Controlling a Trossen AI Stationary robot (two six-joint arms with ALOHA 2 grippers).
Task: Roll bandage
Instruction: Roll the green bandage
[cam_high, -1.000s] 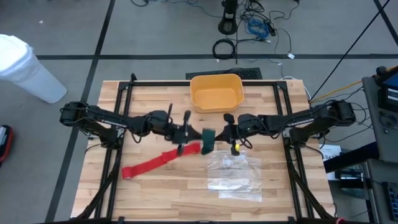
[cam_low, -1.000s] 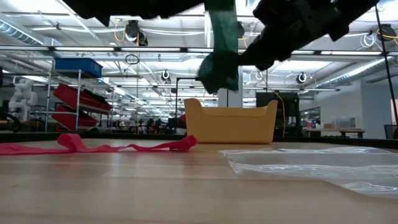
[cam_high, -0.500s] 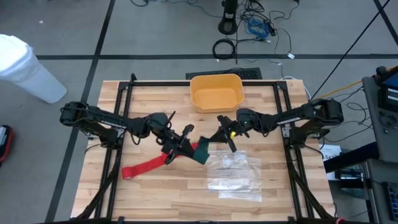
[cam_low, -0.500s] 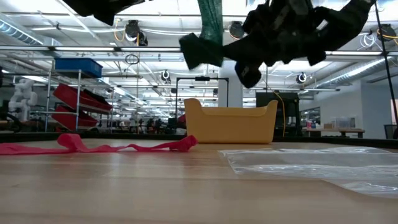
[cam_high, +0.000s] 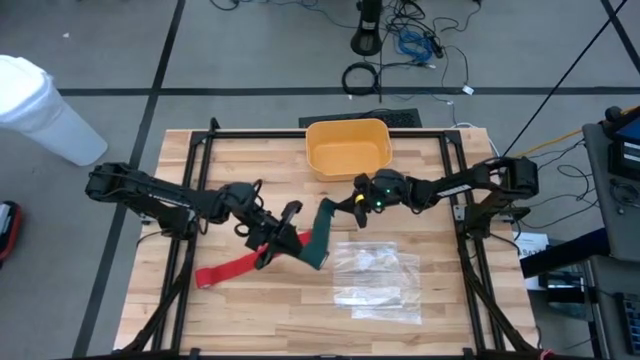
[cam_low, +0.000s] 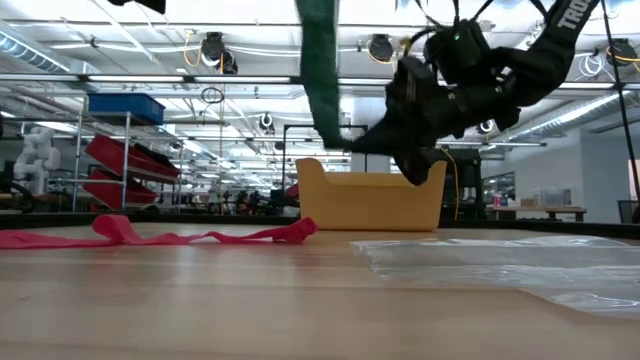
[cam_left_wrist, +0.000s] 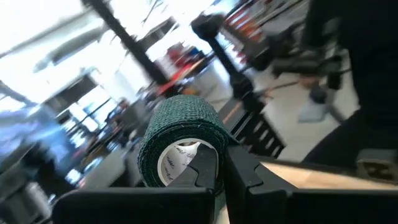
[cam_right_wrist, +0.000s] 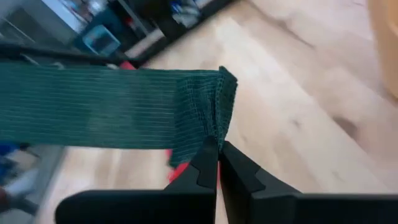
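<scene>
A dark green bandage roll (cam_left_wrist: 180, 134) is up in the air, with my left gripper (cam_left_wrist: 222, 165) shut on it over the table's middle (cam_high: 296, 248). A green strip (cam_high: 321, 233) unwound from the roll runs straight down (cam_low: 320, 70) to my right gripper (cam_right_wrist: 217, 155), which is shut on its free end. My right gripper (cam_high: 345, 205) is lower and nearer the yellow bin. The red bandage (cam_high: 235, 267) lies as a long, loosely crumpled strip on the wood (cam_low: 150, 237). No gripper touches it. My left gripper holds the roll by its wall at the open end (cam_left_wrist: 219, 144). One finger (cam_left_wrist: 205, 168) seems to be inside the white core, the other (cam_left_wrist: 245, 171) outside. The fingers come in level and the roll is lifted clear. My right gripper pinches the strip's bunched free end (cam_right_wrist: 214, 127) between its two fingertips. The fingers slant slightly down and lie across the strip's width. The strip stretches away from them flat and straight, clear of the table.
A yellow bin (cam_high: 348, 148) stands at the table's far edge, right behind my right gripper in the low view (cam_low: 370, 195). A clear plastic bag (cam_high: 378, 285) lies flat at the near right. Black frame rails (cam_high: 190, 200) run along the table's sides.
My right gripper has sunk toward the yellow bin and rolled about its axis, still holding the strip's end. My left gripper has risen and gone toward the near edge with the roll. The two have drawn apart, and a longer stretch of green strip now spans between them.
</scene>
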